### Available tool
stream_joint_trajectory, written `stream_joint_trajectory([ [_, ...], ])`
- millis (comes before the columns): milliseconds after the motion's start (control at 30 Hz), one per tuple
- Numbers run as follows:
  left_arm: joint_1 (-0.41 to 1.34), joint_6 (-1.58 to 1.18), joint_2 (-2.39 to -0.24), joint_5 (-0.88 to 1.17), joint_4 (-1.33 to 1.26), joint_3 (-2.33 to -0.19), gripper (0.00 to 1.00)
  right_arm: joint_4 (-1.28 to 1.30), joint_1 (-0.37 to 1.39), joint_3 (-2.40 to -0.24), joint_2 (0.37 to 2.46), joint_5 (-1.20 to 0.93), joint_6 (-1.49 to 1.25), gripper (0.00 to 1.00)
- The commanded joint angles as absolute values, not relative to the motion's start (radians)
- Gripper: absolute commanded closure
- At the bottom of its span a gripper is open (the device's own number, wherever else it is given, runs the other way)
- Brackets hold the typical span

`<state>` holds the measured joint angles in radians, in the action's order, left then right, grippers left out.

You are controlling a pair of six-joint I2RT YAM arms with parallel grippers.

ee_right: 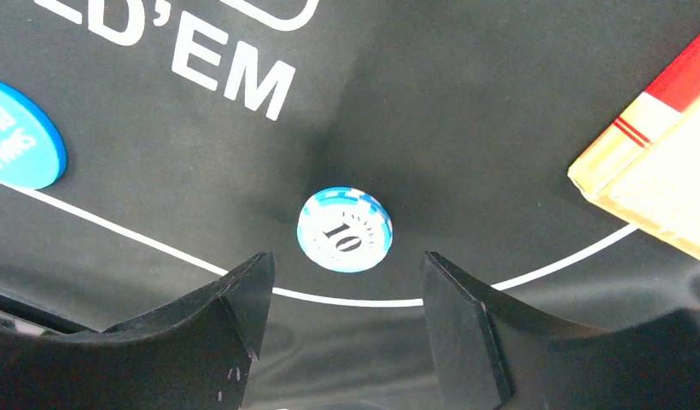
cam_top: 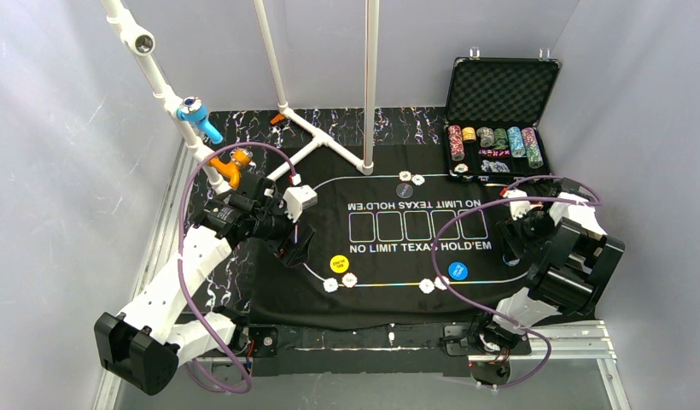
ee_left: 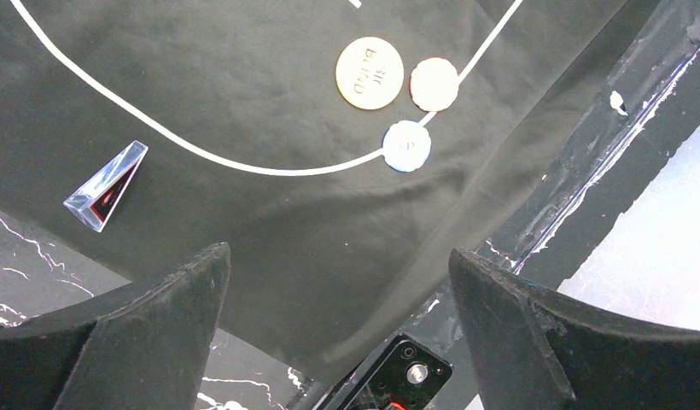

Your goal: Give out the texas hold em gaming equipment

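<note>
Top view: the yellow button (cam_top: 339,263) and blue button (cam_top: 457,271) lie by the felt mat's (cam_top: 389,301) near edge.
Left wrist: the left pincer (ee_left: 338,256) is wide and empty.
Right wrist: the right pincer (ee_right: 347,265) is part-spread and empty, with the 10 chip (ee_right: 344,229) flat just beyond it. To grip it, probably drop straight and straddle its rim squarely.

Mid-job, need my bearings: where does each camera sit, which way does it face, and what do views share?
Top external: above and behind the bases, looking down on the felt mat, the case, the left arm and right arm.
Left wrist: facing down at the yellow button disc; the left gripper frames the bottom.
Right wrist: facing down at a "10" chip; the right gripper sits below it.
Shared: top and left wrist both show that disc.
</note>
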<state>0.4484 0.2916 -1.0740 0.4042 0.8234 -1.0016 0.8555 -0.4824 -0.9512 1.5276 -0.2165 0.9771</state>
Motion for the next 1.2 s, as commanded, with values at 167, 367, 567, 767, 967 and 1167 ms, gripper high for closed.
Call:
stream_joint_trajectory([
  [167,0.454,0.293,-1.059,0.415,0.845,-1.016,0.01,0.706,-0.454,-0.879,1.555,-0.170,0.999,0.34],
  [367,0.454,0.295,-1.059,0.411,0.844,-1.017,0.01,0.660,-0.434,-0.819,1.562,-0.127,1.015,0.39],
  [567,0.454,0.297,-1.062,0.408,0.841,-1.015,0.01,0.665,-0.434,-0.789,1.540,-0.125,1.033,0.50],
  [767,0.455,0.295,-1.063,0.410,0.841,-1.015,0.01,0.730,-0.434,-0.808,1.477,-0.139,1.047,0.66],
  [967,0.455,0.292,-1.063,0.411,0.841,-1.018,0.01,0.807,-0.434,-0.877,1.444,-0.158,1.054,0.75],
  [1167,0.455,0.291,-1.062,0.415,0.841,-1.017,0.01,0.875,-0.434,-0.950,1.432,-0.194,1.050,0.77],
])
